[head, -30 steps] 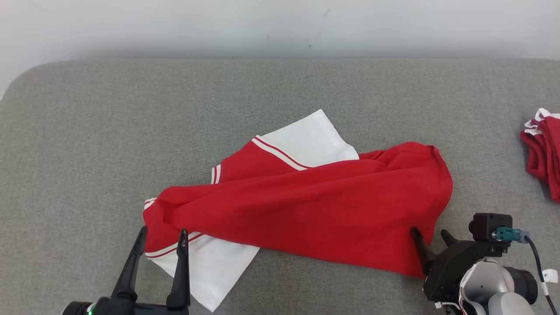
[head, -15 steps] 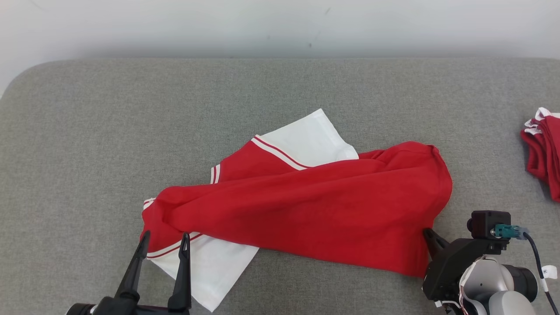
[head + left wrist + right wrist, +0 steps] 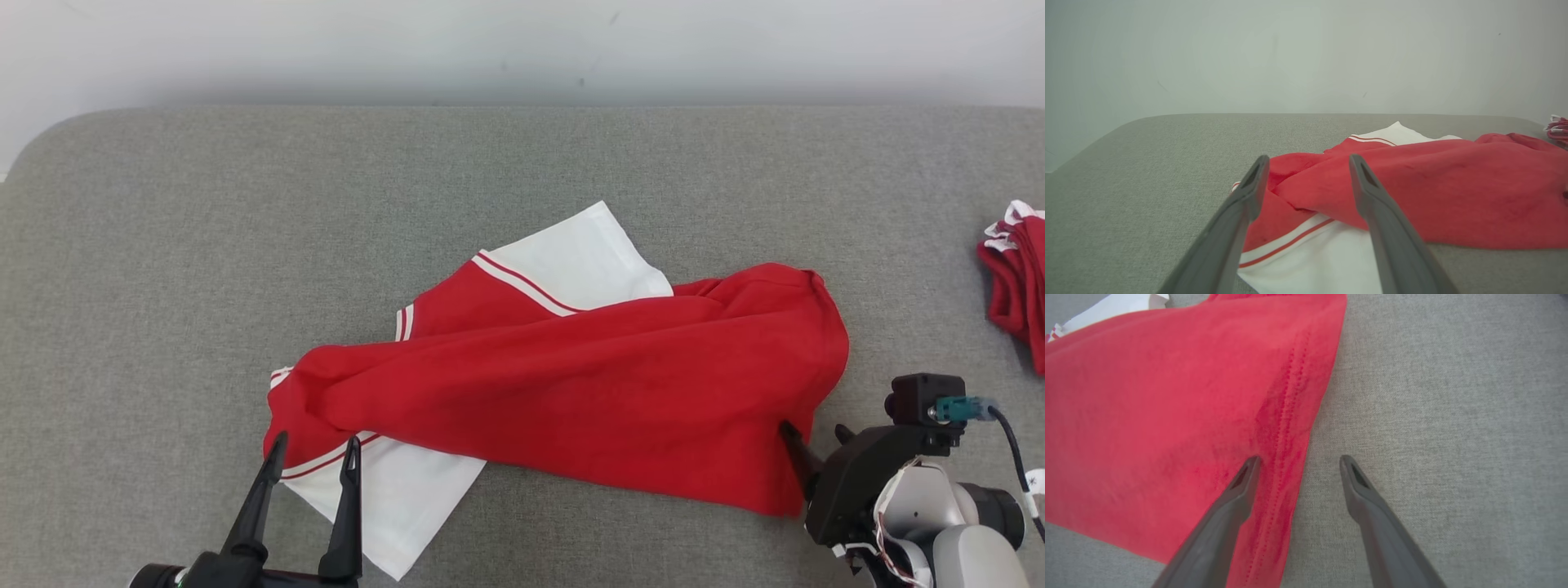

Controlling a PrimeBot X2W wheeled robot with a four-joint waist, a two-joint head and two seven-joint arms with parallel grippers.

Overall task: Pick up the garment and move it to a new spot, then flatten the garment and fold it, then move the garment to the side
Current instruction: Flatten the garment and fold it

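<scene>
The garment [image 3: 571,384], red with white panels and striped trim, lies crumpled across the middle of the grey padded surface [image 3: 163,245]. My left gripper [image 3: 317,445] stands open at its near left corner, fingers over the striped white edge and nothing pinched. In the left wrist view this gripper [image 3: 1307,161] frames the garment's [image 3: 1433,196] red folds. My right gripper [image 3: 814,430] is open at the garment's near right corner. In the right wrist view that gripper [image 3: 1300,459] straddles the stitched hem of the garment [image 3: 1167,408]: one finger over the red cloth, the other over bare grey surface.
A second red and white bundle of cloth [image 3: 1016,278] sits at the right edge of the surface, also seen as the bundle [image 3: 1557,130] far right. A pale wall [image 3: 522,49] runs behind. The surface rounds off at its far left corner [image 3: 49,139].
The left gripper has lowered slightly. The right gripper showed a single fingertip half a second ago; two parted tips show at the hem, slightly further right.
</scene>
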